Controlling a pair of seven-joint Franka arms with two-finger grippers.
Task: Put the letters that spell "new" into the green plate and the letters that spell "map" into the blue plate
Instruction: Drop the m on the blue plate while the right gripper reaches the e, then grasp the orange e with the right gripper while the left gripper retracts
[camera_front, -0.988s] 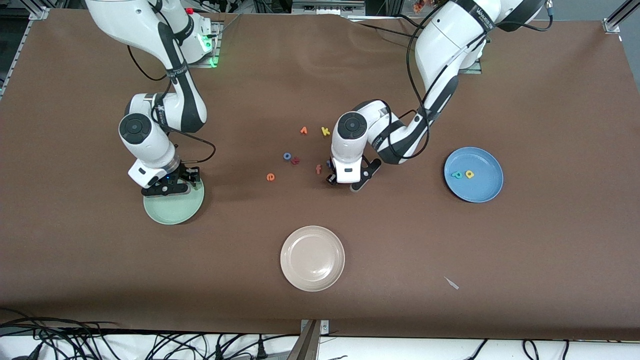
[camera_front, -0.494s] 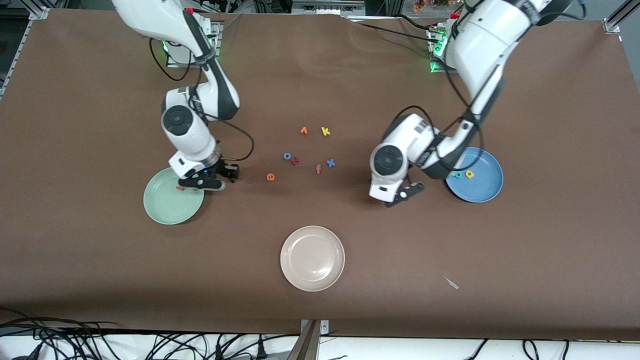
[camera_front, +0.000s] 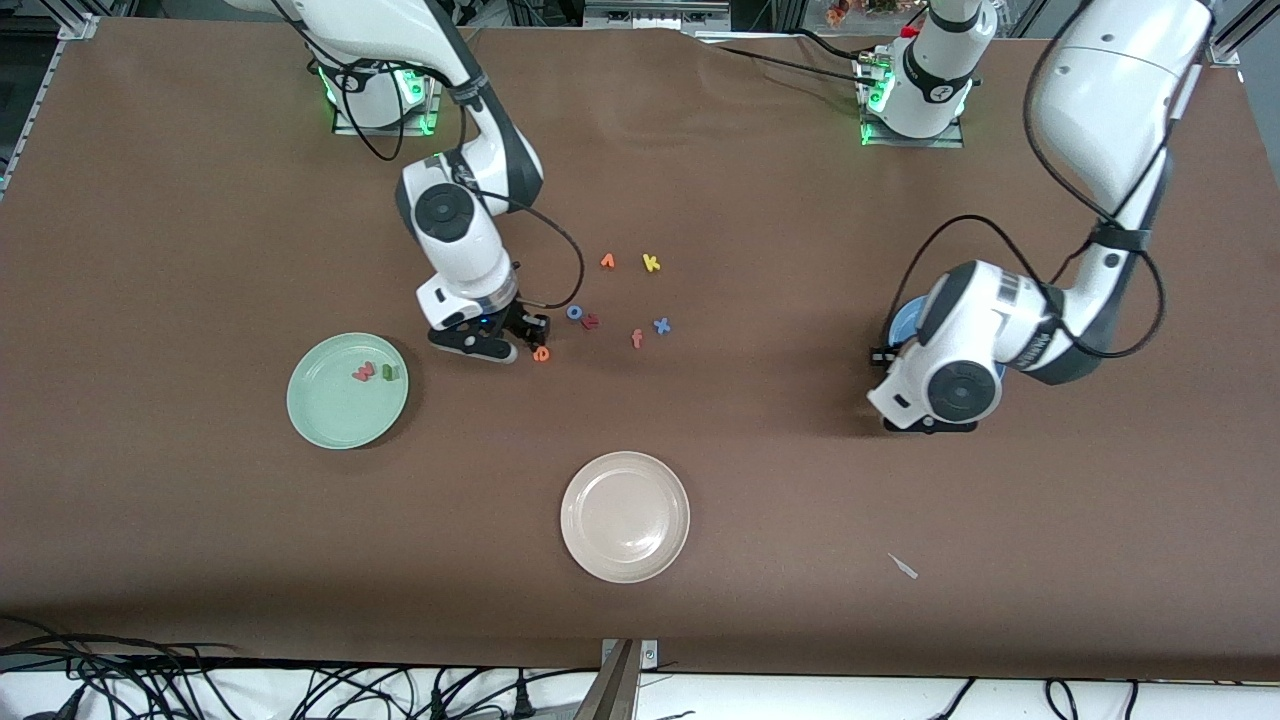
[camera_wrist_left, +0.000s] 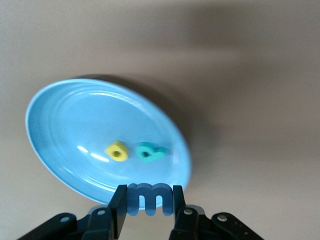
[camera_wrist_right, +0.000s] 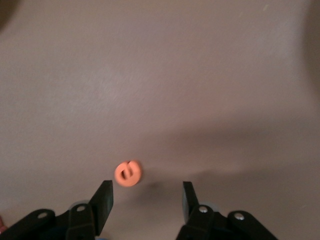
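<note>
Risk: left end effector, clamping blue "m" over blue plate rim, drops outside; right end effector, gaping, empty, misses orange "e".

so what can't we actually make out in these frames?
- Front view: blue plate mostly hidden by the left arm; its letters unseen there.
- Front view: left gripper and its blue m hidden under the wrist.
- Front view: dark red letter too small to read.
- Right wrist view: orange e blurred.

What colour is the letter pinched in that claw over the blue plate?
Blue: an "m", clearest in the left wrist view.
</note>
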